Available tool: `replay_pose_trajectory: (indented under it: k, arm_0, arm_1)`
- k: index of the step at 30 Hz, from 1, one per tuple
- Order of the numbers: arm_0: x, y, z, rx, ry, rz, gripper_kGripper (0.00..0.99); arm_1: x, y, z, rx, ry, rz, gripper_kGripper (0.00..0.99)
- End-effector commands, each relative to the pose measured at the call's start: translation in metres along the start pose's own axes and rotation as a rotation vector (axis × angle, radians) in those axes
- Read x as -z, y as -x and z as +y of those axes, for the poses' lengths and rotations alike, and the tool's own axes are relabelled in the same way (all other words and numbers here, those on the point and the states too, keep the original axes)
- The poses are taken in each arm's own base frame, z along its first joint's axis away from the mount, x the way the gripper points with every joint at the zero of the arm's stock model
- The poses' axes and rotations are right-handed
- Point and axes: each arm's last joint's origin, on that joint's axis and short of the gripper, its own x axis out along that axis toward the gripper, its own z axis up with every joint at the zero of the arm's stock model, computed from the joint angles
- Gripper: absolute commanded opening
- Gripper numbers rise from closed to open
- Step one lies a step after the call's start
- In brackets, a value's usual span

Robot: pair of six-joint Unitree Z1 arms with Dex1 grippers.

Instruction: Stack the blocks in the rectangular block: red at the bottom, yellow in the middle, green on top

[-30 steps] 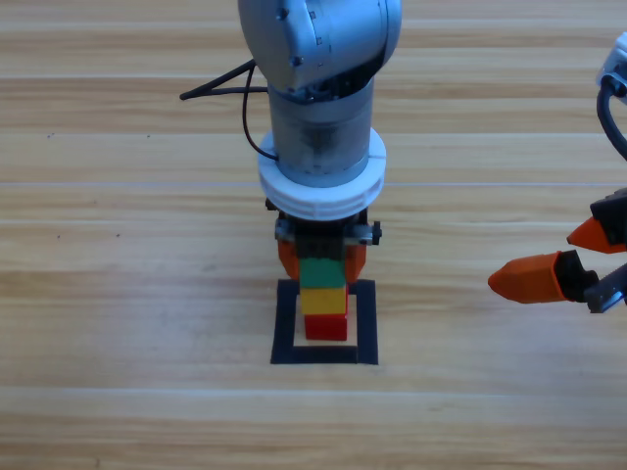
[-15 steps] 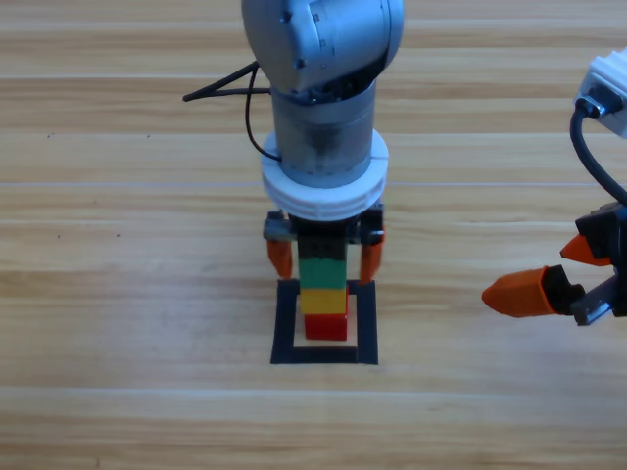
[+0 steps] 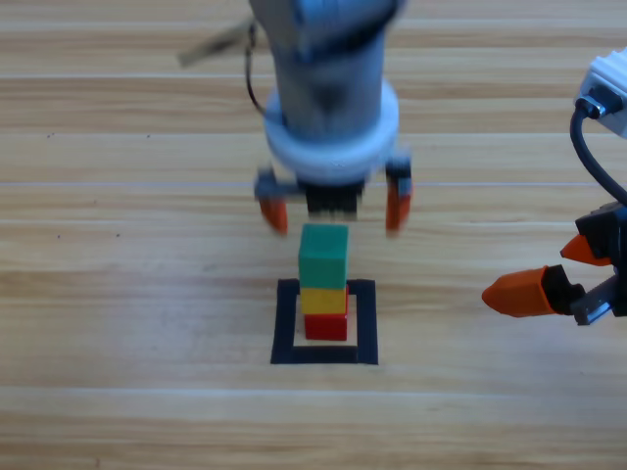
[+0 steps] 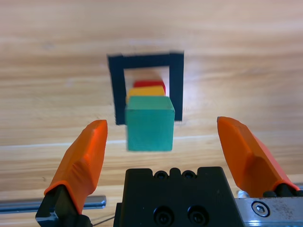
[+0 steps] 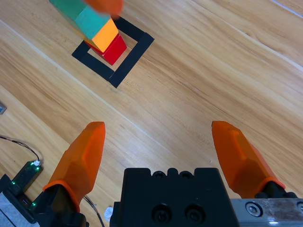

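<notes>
My left gripper (image 3: 333, 209) hangs above the table with its two orange jaws spread wide and nothing between them; in the left wrist view the green cube (image 4: 150, 123) sits free in the gap ahead of my black body, touching neither jaw. That cube rests on the yellow cube (image 3: 323, 300), which rests on the red cube (image 3: 326, 326), and the red one stands inside the black tape square (image 3: 286, 328), toward its far side as I look along my jaws, with bare wood showing around it. The three faces look roughly in line, though the green cube seems set slightly off the yellow one in the right wrist view; I cannot tell how much of that is the viewing angle. My right gripper (image 3: 578, 284) waits well apart at the right edge of the wooden table (image 3: 118, 323), jaws also wide open and empty. I judge the stacking itself done, red under yellow under green, and the step in hand is the release and retreat. The next move calls for lifting straight up and away with my jaws held apart, so that neither tip brushes the top cube and tips the tower.
</notes>
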Motion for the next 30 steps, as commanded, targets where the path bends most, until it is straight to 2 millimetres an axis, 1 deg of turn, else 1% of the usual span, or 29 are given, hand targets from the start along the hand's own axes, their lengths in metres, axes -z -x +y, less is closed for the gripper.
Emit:
replay_pose_trajectory:
  k: [1,3,6,9,13,15,19,22,25,30]
  arm_0:
    - [0.040,0.114,0.033,0.101,-0.006,-0.274,0.990]
    - [0.058,0.125,0.044,0.090,-0.022,-0.338,0.990]
    - [0.085,0.125,0.063,0.085,-0.063,-0.386,0.990]
    - [0.119,0.112,0.083,0.094,-0.130,-0.433,0.990]
    - [0.150,0.084,0.091,0.077,-0.211,-0.451,0.990]
    - [0.157,0.072,0.094,0.072,-0.234,-0.451,0.990]
    - [0.167,0.052,0.117,0.091,-0.239,-0.458,0.990]
    - [0.169,0.052,0.124,0.102,-0.241,-0.463,0.990]
    - [0.169,0.054,0.125,0.107,-0.246,-0.468,0.990]
    - [0.169,0.052,0.124,0.103,-0.245,-0.466,0.990]
  arm_1:
    - [0.001,-0.013,-0.007,0.036,-0.008,0.020,0.990]
    - [0.000,-0.013,-0.007,0.036,-0.006,0.020,0.990]
    - [0.001,-0.013,-0.007,0.035,-0.006,0.021,0.990]
    - [0.001,-0.013,-0.007,0.035,-0.006,0.022,0.990]
    - [0.001,-0.013,-0.007,0.037,-0.006,0.022,0.990]
    - [0.001,-0.013,-0.007,0.037,-0.006,0.022,0.990]
    - [0.001,-0.013,-0.007,0.037,-0.006,0.022,0.990]
    - [0.001,-0.014,-0.007,0.037,-0.006,0.023,0.990]
    - [0.000,-0.014,-0.007,0.037,-0.006,0.022,0.990]
    - [0.000,-0.014,-0.007,0.037,-0.006,0.022,0.990]
